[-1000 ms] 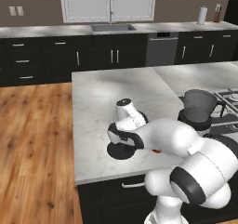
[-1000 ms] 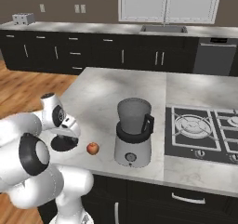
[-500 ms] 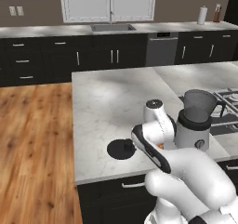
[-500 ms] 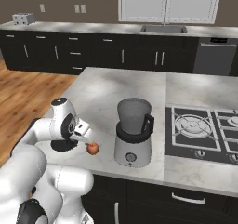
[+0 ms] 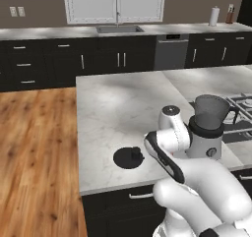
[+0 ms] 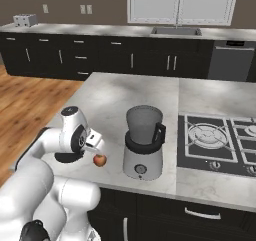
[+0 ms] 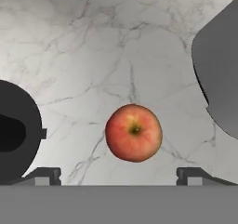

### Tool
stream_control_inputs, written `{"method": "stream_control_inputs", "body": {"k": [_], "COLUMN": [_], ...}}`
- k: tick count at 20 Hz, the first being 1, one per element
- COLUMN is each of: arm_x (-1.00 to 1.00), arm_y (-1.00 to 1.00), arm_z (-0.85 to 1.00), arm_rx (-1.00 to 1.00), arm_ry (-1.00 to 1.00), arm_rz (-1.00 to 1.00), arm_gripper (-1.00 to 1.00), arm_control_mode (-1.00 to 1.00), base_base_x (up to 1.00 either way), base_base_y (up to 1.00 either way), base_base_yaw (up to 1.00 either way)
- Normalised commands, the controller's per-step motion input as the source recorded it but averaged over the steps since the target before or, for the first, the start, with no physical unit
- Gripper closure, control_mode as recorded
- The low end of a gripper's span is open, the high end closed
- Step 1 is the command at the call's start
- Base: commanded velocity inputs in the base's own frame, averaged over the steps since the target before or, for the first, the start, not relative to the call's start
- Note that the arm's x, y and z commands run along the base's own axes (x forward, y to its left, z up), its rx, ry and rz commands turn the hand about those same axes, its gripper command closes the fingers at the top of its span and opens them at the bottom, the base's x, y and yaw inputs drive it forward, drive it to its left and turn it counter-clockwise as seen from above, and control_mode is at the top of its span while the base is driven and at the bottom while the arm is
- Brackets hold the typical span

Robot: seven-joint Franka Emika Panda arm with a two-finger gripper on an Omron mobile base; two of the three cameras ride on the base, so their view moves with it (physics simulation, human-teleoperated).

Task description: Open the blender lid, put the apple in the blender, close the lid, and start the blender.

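Note:
The apple [image 7: 134,132] is small and red-orange and lies on the marble island between the blender lid [image 7: 14,130] and the blender [image 7: 221,79]. My gripper [image 7: 118,176] hangs open right above it, a fingertip [image 7: 44,175] showing on each side and nothing between them. In the right base view the gripper [image 6: 96,149] points down over the apple [image 6: 100,160], just left of the blender [image 6: 144,145], whose jar stands uncovered. The flat black lid [image 5: 129,157] rests on the counter left of the blender [image 5: 209,128], partly behind my arm in the right base view.
A gas cooktop [image 6: 215,137] lies right of the blender on the island. The island's front edge [image 6: 150,190] runs close below the apple and blender. Dark cabinets and a sink [image 6: 176,31] line the far wall.
The arm has swung from over the lid toward the blender and now sits above the apple. The jaws have widened. The lid stays lying on the counter.

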Motion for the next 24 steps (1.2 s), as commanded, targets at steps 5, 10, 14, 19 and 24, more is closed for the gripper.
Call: {"method": "stream_control_inputs", "body": {"k": [5, 10, 14, 19, 24], "arm_x": [0.00, 0.01, 0.00, 0.00, 0.00], "arm_y": [-0.28, -0.11, 0.00, 0.00, 0.00], "arm_z": [-0.46, -0.43, -0.42, -0.55, -0.51], "arm_rx": [0.00, 0.00, 0.00, 0.00, 0.00], "arm_ry": [0.00, 0.00, 0.00, 0.01, 0.02], "arm_rz": [-0.02, 0.00, 0.00, 0.00, 0.00], "arm_gripper": [-1.00, -1.00, -1.00, -1.00, -1.00], "arm_control_mode": [-1.00, -1.00, -1.00, -1.00, -1.00], "base_base_x": [0.00, 0.00, 0.00, 0.00, 0.00], "base_base_y": [0.00, 0.00, 0.00, 0.00, 0.00], "base_base_yaw": [0.00, 0.00, 0.00, 0.00, 0.00]}}
